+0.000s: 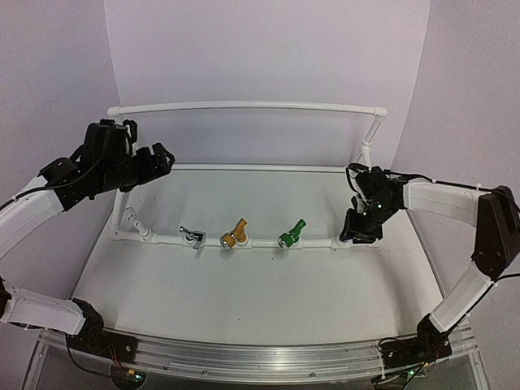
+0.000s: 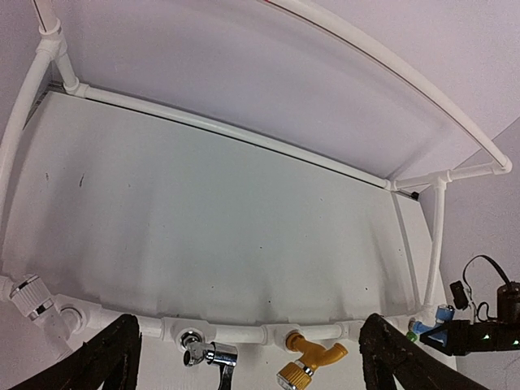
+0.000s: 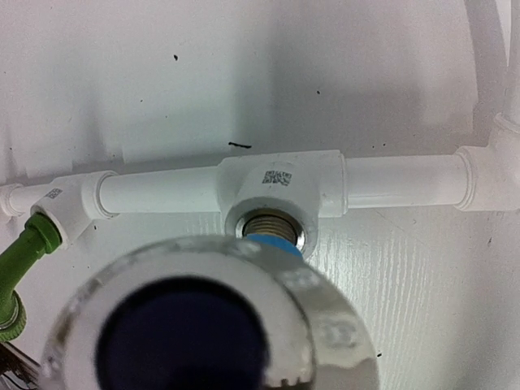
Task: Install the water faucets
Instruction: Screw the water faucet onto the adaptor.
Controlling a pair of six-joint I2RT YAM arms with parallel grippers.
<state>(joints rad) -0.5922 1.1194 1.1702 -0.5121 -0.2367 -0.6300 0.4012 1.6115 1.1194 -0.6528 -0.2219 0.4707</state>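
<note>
Four water faucets stand in the front pipe of the white frame (image 1: 244,106): white, silver (image 1: 192,236), yellow (image 1: 233,236) and green (image 1: 290,236). My left gripper (image 1: 150,162) hovers open above the frame's left end with nothing in it; in its wrist view the silver faucet (image 2: 207,353) and the yellow one (image 2: 313,366) lie between its dark fingers (image 2: 89,366). My right gripper (image 1: 361,227) covers the pipe's right end. In the right wrist view the blue faucet (image 3: 211,325) fills the foreground, its blue tip at the threaded socket (image 3: 268,227) of a white tee (image 3: 280,183). Its fingers do not show.
A white faucet sticks up at the left end of the front pipe. The frame's back rail and right upright (image 1: 370,134) rise behind my right arm. The green faucet (image 3: 24,252) sits just left of the tee.
</note>
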